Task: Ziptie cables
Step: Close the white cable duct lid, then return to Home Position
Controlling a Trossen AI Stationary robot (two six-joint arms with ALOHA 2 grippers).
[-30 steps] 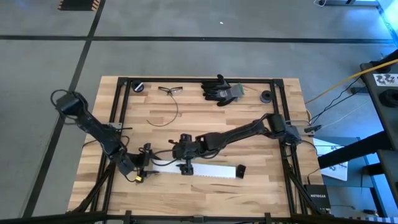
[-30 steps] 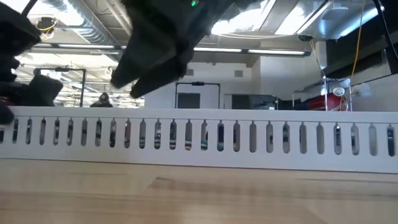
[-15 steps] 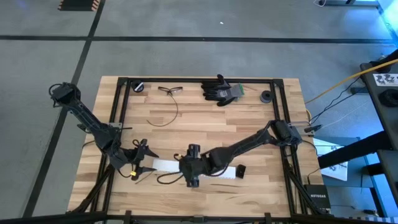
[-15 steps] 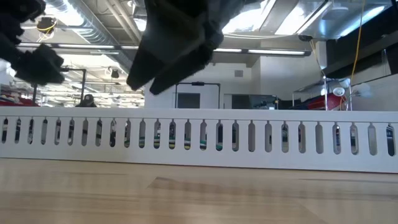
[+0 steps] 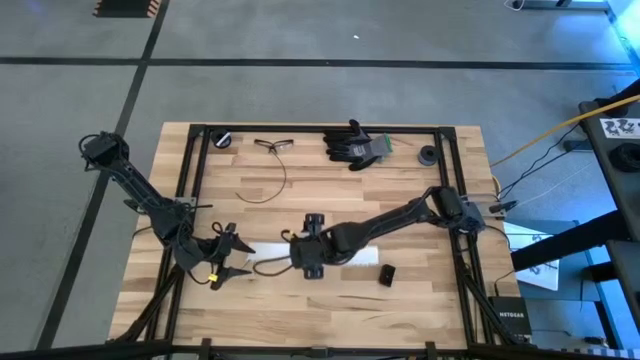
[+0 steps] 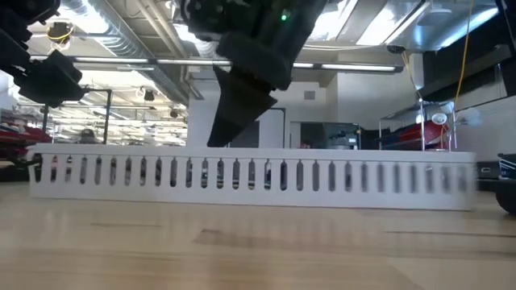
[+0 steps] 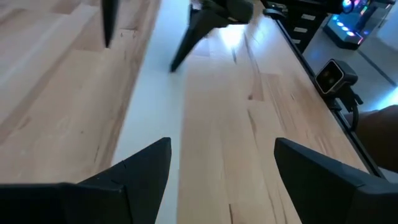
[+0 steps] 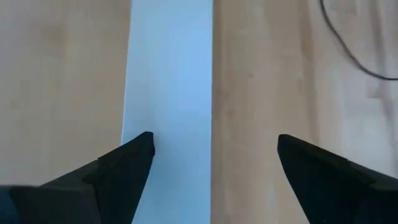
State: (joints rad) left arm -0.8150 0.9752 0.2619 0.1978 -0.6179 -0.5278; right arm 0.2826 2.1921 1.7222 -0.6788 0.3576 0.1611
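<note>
- High view: left gripper (image 5: pixel 232 258) sat at the left end of the white perforated strip (image 5: pixel 365 255), fingers spread wide, grasping nothing. Right gripper (image 5: pixel 300 262) hovered over the strip's middle.
- The high and right wrist views showed the ziptie (image 5: pixel 266 190): a thin dark curved line on the bench (image 5: pixel 420 305), back of centre, well apart from both grippers. Another thin dark loop (image 5: pixel 268 266) hung by the strip between the grippers: the right gripper's own cable.
- Pale cables weren't identifiable in any view.
- High-view only: safety glasses (image 5: pixel 274 145), black gloves (image 5: pixel 356 145) and two small round black parts (image 5: pixel 223 139) (image 5: pixel 428 155) along the far edge, plus a small black block (image 5: pixel 386 275) near the strip's right end.
- Right wrist view: right gripper (image 8: pixel 211 165) released, fingers straddling the strip (image 8: pixel 169 106); a thin dark line (image 8: pixel 351 43) crossed the wood at one corner.
- Left wrist view: left gripper (image 7: pixel 221 168) open over the strip (image 7: pixel 152 130), with the right arm's fingers (image 7: pixel 193 34) farther along it.
- Low view: the strip (image 6: pixel 258 177) stood on edge, slots visible, right arm (image 6: pixel 250 56) above it; behind, a workshop with ceiling lights and ducting.
- Surface: light wood butcher block in a black frame, on grey concrete floor.
</note>
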